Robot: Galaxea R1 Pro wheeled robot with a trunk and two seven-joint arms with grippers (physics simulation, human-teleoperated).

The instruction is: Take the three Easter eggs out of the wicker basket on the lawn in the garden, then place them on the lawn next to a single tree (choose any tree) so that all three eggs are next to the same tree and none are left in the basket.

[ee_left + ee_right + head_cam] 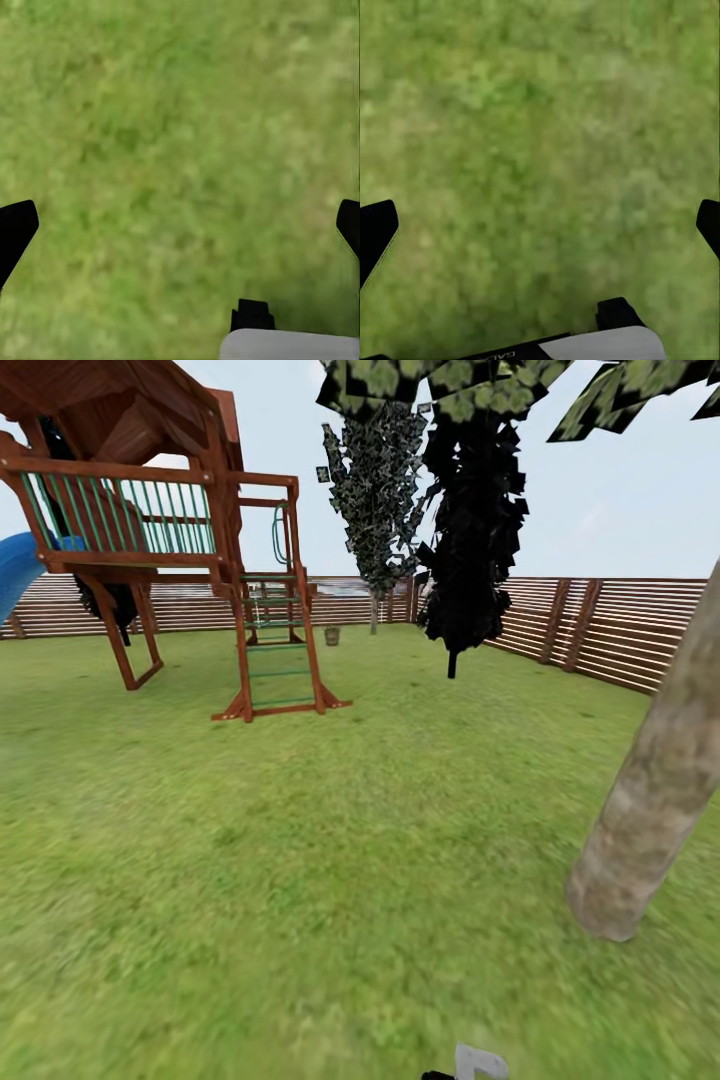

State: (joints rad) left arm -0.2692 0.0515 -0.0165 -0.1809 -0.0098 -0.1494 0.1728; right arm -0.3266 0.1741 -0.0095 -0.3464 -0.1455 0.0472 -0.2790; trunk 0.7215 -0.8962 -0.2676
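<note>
Nearest the head camera lies the lawn [330,880], mottled green and running back to the fence [620,630]. At far left stands a wooden play tower [150,520] with a blue slide [15,570] and a green-runged ladder [278,660]. Far off beside the ladder, near the fence, sits the wicker basket [332,635], small and dim; whether eggs are in it cannot be told. Right of it rise two dark-leaved trees [470,530]. At near right a grey-beige trunk [655,780] leans. The left gripper [180,225] hangs over bare grass with jaws spread wide and nothing between them; the right gripper [540,225] likewise.
</note>
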